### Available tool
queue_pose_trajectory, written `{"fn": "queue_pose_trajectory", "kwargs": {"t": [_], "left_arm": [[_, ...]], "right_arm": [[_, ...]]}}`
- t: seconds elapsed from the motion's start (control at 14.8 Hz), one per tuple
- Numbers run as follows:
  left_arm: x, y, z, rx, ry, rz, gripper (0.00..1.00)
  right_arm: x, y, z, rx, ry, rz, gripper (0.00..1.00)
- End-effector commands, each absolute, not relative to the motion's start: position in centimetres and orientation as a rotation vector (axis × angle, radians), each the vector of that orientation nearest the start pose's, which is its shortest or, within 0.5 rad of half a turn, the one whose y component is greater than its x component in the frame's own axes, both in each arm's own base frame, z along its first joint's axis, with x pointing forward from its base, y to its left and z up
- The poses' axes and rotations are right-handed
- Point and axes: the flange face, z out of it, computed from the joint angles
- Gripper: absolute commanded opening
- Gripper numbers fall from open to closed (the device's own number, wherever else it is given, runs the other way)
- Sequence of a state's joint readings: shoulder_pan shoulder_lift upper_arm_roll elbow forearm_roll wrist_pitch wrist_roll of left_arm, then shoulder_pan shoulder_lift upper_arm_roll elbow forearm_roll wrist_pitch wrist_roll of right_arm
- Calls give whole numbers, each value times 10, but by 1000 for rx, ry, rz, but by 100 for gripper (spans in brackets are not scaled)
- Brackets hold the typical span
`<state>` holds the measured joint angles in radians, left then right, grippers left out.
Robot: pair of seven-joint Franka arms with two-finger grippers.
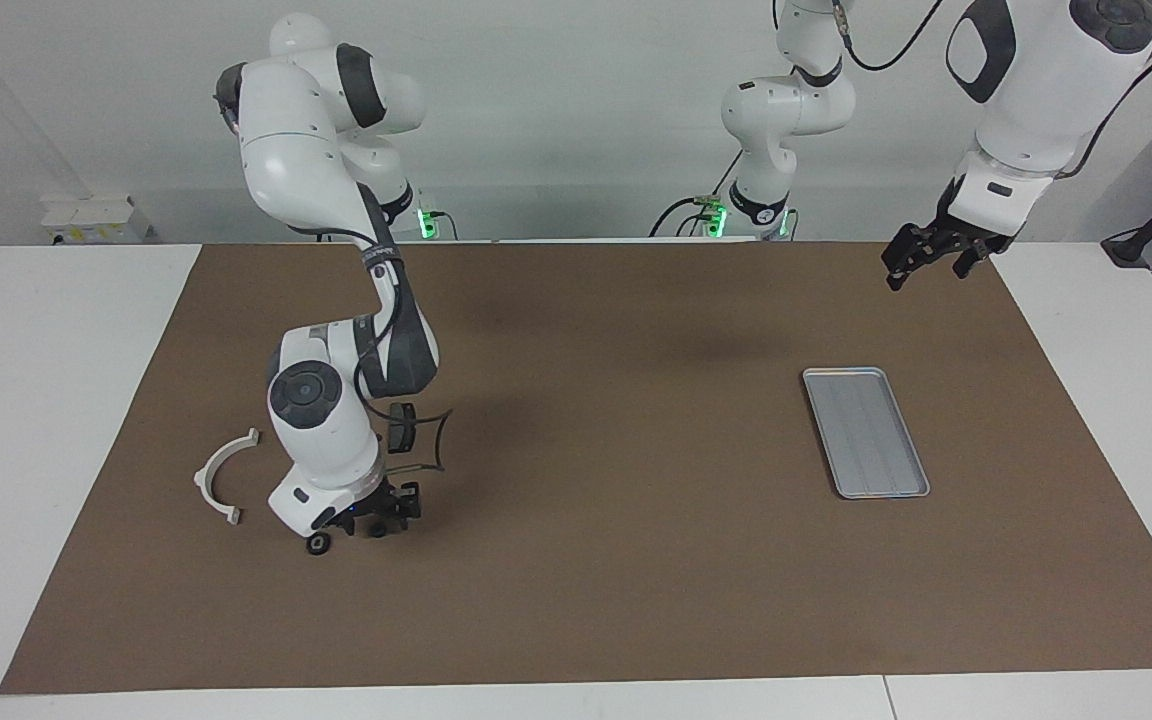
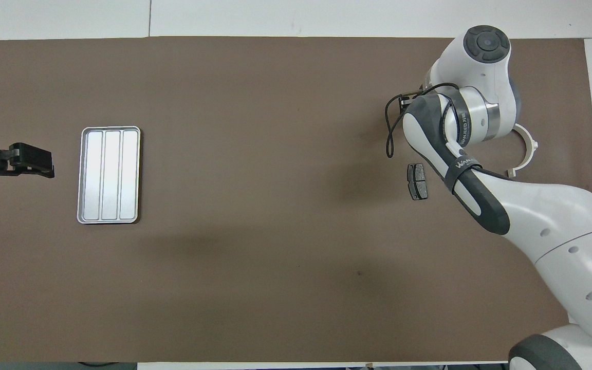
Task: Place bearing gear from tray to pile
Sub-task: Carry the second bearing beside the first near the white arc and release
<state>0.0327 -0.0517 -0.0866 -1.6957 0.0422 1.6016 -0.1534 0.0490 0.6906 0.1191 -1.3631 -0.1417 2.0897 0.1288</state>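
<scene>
The silver-grey tray (image 1: 866,430) lies bare on the brown mat toward the left arm's end; it also shows in the overhead view (image 2: 109,174). A small black bearing gear (image 1: 317,543) rests on the mat at the pile, right beside my right gripper (image 1: 376,520), which is down at the mat. The pile's white half-ring bracket (image 1: 221,475) (image 2: 527,151) and one dark brake pad (image 1: 399,425) (image 2: 418,181) lie close by. The right arm hides the gear in the overhead view. My left gripper (image 1: 926,262) (image 2: 31,162) waits open and empty in the air beside the tray.
The brown mat (image 1: 616,560) covers most of the white table. A thin black cable (image 1: 433,440) loops off the right arm's wrist over the brake pad.
</scene>
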Motion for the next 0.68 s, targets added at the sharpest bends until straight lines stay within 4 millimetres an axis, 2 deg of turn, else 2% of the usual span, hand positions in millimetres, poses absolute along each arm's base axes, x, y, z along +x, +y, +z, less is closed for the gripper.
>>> {"fn": "queue_pose_trajectory", "kwargs": {"t": [0.0,0.27,0.41,0.47,0.61], "left_arm": [[533,-26,600,-3095,-143,68,100],[533,-26,600,-3095,-143,68,100],[533,-26,600,-3095,-143,68,100],[533,-26,600,-3095,-143,68,100],[533,-26,600,-3095,-143,68,100]], "right_arm": [[721,88,334,-3194,-130,-86,100],[723,68,347,-3196,-93,-112,100],[720,60,366,-3196,-97,-143,100],[712,58,380,-3201,-110,-150,100],[680,55,419,-3204,-118,-169,100]]}}
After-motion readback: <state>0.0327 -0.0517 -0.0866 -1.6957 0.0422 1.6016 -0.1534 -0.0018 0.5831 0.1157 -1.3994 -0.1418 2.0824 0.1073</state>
